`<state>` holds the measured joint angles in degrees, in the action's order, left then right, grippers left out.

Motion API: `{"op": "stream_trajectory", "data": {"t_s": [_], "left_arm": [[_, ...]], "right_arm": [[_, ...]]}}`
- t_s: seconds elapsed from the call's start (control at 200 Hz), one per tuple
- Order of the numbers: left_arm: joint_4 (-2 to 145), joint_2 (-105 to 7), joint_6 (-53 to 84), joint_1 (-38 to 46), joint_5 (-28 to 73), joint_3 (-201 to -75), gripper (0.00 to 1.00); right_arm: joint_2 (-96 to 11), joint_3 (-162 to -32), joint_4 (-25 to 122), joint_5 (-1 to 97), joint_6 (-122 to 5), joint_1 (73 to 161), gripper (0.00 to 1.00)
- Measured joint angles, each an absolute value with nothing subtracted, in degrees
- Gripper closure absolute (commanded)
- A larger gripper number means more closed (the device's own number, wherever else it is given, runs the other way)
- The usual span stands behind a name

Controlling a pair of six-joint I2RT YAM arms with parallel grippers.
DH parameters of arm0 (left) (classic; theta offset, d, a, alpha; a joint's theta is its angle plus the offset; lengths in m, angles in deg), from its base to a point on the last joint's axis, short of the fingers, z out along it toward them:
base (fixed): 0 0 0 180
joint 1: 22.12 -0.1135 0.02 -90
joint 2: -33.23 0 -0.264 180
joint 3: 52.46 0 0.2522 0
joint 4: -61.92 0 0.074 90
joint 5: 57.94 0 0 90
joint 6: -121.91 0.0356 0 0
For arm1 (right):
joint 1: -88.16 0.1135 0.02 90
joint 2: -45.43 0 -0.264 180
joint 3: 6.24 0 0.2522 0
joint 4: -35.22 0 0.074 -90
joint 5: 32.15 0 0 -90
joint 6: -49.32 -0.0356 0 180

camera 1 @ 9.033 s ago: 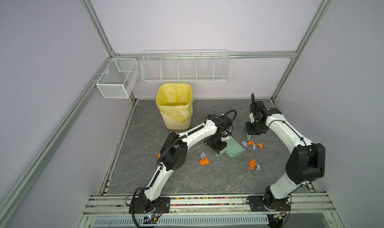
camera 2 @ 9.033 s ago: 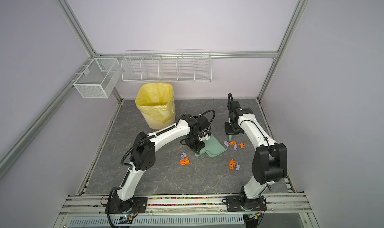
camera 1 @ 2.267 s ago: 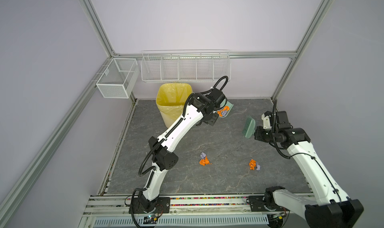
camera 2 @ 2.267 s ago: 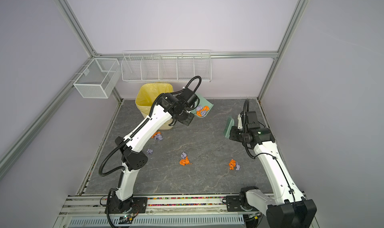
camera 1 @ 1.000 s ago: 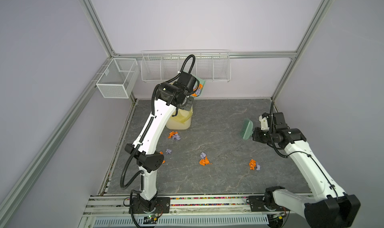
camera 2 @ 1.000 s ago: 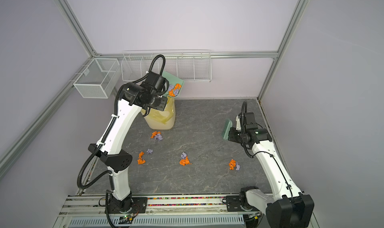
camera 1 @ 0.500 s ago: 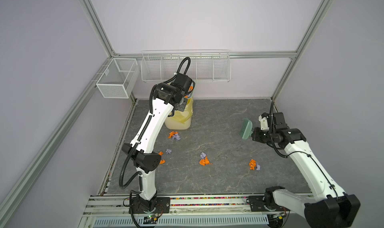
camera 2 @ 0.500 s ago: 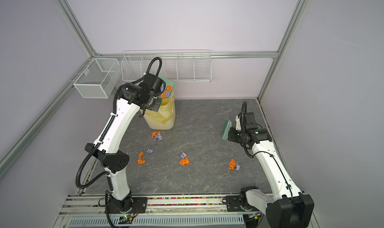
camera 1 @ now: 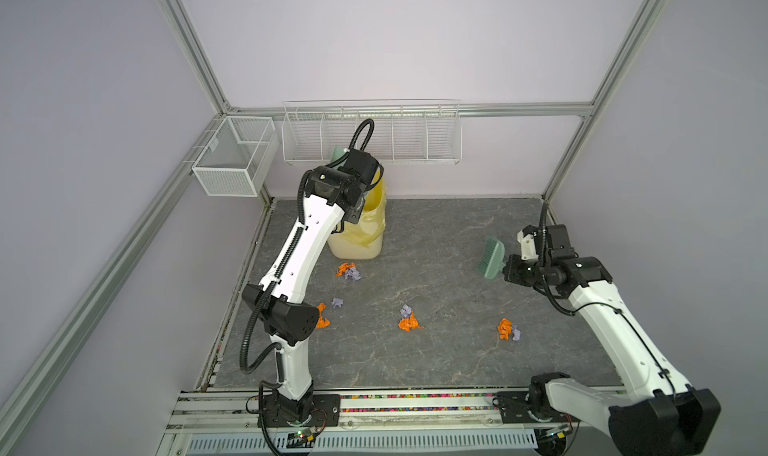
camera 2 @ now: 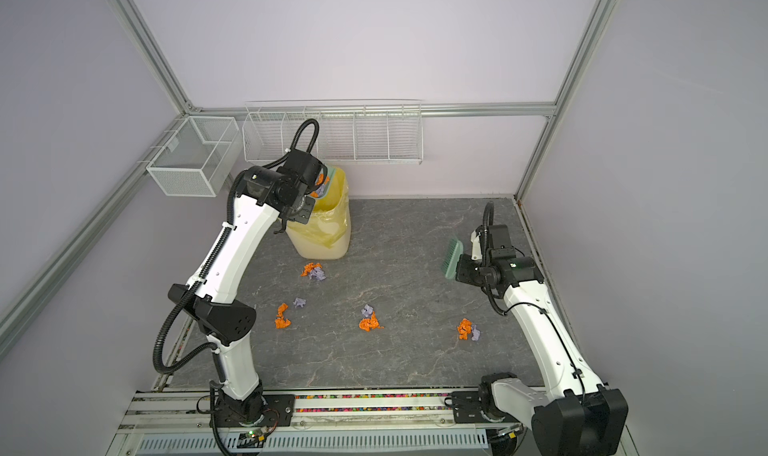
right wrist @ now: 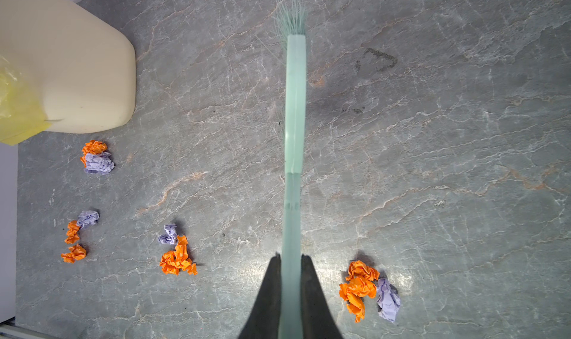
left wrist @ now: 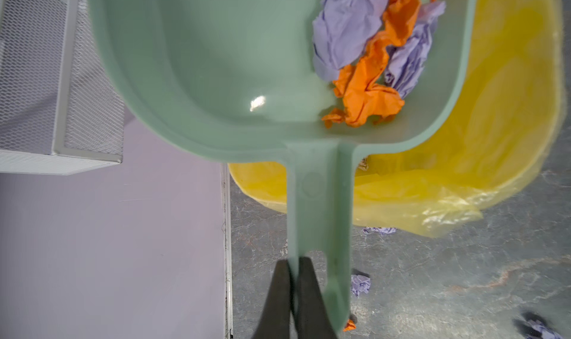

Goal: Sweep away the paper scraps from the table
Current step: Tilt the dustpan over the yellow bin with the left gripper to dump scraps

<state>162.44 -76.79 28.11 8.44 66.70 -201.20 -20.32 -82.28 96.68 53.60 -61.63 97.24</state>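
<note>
Emptying step: left claw (left wrist: 293, 261) clamped the dustpan (left wrist: 216, 74) handle over the bin (camera 1: 365, 242), paper scraps (left wrist: 370, 59) lodged inside; right claw (right wrist: 290, 257) gripped the brush (right wrist: 295, 105). More scraps lay on the table (camera 1: 436, 233). Steeper tipping seemed needed next.

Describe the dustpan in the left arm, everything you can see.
The dustpan is pale sage-green plastic, smooth and glossy with one bright highlight. It has a rounded shallow pan with a raised rim and a flat straight handle. The left gripper is shut on the handle's end and holds the pan raised over the mouth of the yellow-lined bin. A few orange and lavender paper scraps bunch in one corner against the rim; the rest is bare.
</note>
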Motion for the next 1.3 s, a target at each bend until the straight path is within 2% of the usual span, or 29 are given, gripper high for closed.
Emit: {"op": "stream_trajectory", "data": {"t_s": [0.3, 0.67, 1.065, 1.3], "left_arm": [[163.0, -76.8, 28.1, 8.6, 79.5, -197.5, 1.00], [158.0, -76.4, 32.9, 12.1, 99.2, -182.9, 1.00], [154.1, -76.4, 36.7, 12.9, 107.2, -182.1, 1.00], [153.7, -76.4, 37.1, 13.2, 106.3, -182.1, 1.00]], "right_arm": [[-20.3, -82.3, 96.7, 53.6, -61.6, 97.2, 0.93], [-20.6, -82.2, 96.3, 53.9, -61.2, 97.2, 0.93], [-20.4, -81.7, 96.3, 55.0, -60.5, 97.2, 0.93], [-20.4, -81.7, 96.3, 55.0, -60.4, 97.2, 0.93]]}}
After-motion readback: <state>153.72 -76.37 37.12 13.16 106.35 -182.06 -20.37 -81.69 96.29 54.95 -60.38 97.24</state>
